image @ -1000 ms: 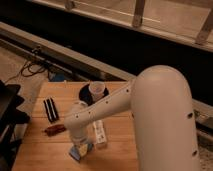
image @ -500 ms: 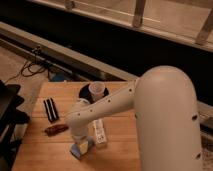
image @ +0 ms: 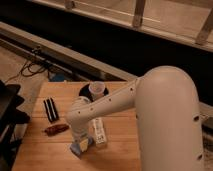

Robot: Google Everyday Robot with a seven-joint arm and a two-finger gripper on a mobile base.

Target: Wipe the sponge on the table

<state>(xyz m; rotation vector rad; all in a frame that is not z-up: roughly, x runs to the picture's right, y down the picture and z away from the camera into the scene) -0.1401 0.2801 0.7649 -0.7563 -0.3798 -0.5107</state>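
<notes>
The one sponge (image: pixel 80 146) is at the table (image: pixel 45 152), gripped by the end effector (image: pixel 83 139).

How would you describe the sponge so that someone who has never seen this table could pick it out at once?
Start at the wooden table; near its front edge the gripper sits right over the sponge. It is the small light-blue block with a yellowish side, unlike the white bottle beside it.

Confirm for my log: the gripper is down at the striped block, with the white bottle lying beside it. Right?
No. The camera view shows the gripper down at the sponge, not the striped block, which lies apart. The white bottle does lie beside it.
</notes>
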